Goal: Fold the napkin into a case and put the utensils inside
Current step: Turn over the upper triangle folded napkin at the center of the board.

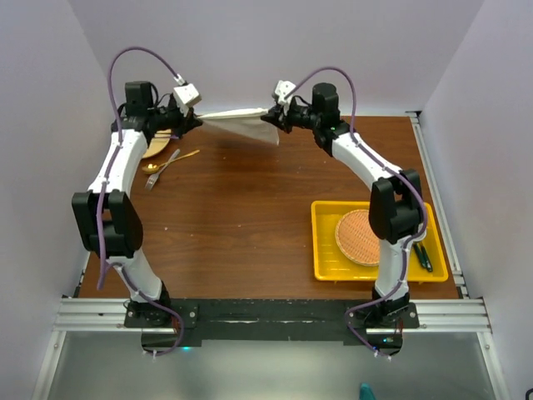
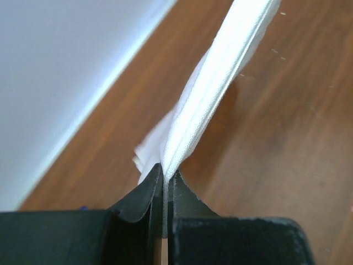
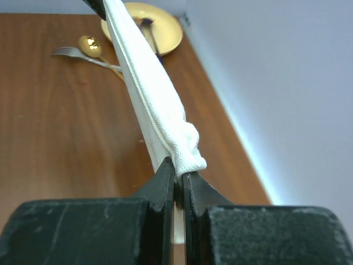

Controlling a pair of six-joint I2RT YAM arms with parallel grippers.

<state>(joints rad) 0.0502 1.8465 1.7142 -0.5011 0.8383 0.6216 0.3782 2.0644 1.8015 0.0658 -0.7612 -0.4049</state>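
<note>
Above the tabletop's [image 1: 250,217] far edge, you held the cream-white cloth napkin [image 1: 244,118] taut.
Your left gripper [image 1: 197,119] and right gripper [image 1: 271,117] clamped its ends tight, likely straightening the fold.

The napkin [image 1: 241,121] is plain cream-white and unpatterned, with a fine weave showing up close. The tray [image 1: 323,243] is bright yellow. Inside it the round mat [image 1: 358,237] is orange-tan with a woven texture, and at the tray's right end the green-handled utensils [image 1: 423,254] look dark. Under the tray, the table [image 1: 250,217] is deep reddish-brown with wood grain. Far left of the tray, the spoon [image 3: 89,45] is shiny gold, the fork [image 3: 66,52] silvery-grey and the plate [image 3: 171,30] golden tan. The left gripper [image 2: 164,176] and right gripper [image 3: 179,171] are black.
</note>
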